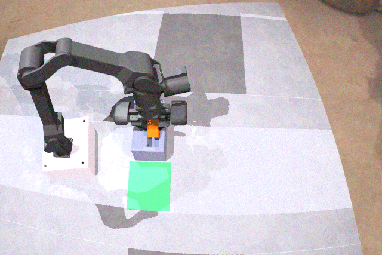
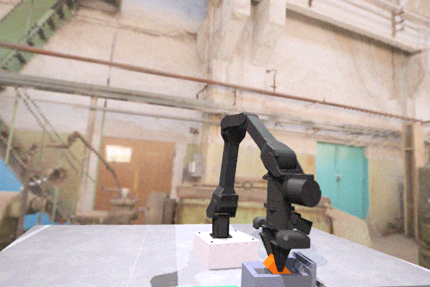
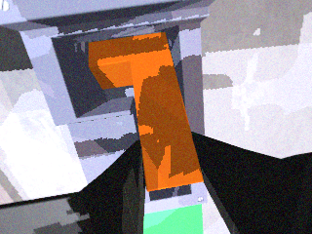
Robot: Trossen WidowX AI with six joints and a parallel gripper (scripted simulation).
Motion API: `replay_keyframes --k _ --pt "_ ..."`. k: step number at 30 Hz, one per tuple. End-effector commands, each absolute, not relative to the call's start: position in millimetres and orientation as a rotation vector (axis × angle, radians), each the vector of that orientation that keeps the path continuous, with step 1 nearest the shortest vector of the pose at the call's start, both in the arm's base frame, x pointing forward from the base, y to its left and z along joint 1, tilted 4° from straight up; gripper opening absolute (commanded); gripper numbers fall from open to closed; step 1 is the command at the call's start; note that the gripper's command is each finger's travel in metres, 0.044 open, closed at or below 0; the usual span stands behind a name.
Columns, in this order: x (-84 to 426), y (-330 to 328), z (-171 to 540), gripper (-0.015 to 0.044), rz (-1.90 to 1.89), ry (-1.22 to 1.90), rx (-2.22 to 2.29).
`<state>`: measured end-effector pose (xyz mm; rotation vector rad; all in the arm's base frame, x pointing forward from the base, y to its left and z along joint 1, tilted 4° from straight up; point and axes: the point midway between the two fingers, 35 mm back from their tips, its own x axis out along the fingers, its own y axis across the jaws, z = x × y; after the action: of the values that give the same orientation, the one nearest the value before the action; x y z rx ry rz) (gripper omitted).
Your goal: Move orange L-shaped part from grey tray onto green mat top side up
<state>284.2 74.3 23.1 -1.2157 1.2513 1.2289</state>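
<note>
The orange L-shaped part [image 1: 153,132] [image 2: 269,261] [image 3: 163,107] is tilted in the pocket of the grey tray [image 1: 148,155] [image 2: 260,279] [image 3: 194,88]. Its L-shaped end is down in the pocket, and its straight end is raised towards the mat side. My gripper [image 1: 153,127] [image 2: 280,269] [image 3: 165,142] points down over the tray and is shut on the part, with one finger on each long side of the straight arm. The green mat [image 1: 149,186] [image 2: 208,285] [image 3: 173,221] is bare beside the tray. The fingertips are partly hidden in the top view.
The tray has a taller wall at its end away from the mat, seen in the exterior view [image 2: 305,263]. The arm's white base block [image 1: 91,150] [image 2: 227,256] stands to the left of the tray in the top view.
</note>
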Motion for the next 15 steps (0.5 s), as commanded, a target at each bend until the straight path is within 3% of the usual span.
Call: replay_keyframes --k 1,3,15 --pt "284.8 74.4 23.8 0.0056 1.227 1.249 -1.216" --pt "284.8 74.4 23.8 0.0003 1.227 1.249 -1.216" --pt "284.8 74.4 31.9 0.0 1.229 1.251 -1.218"
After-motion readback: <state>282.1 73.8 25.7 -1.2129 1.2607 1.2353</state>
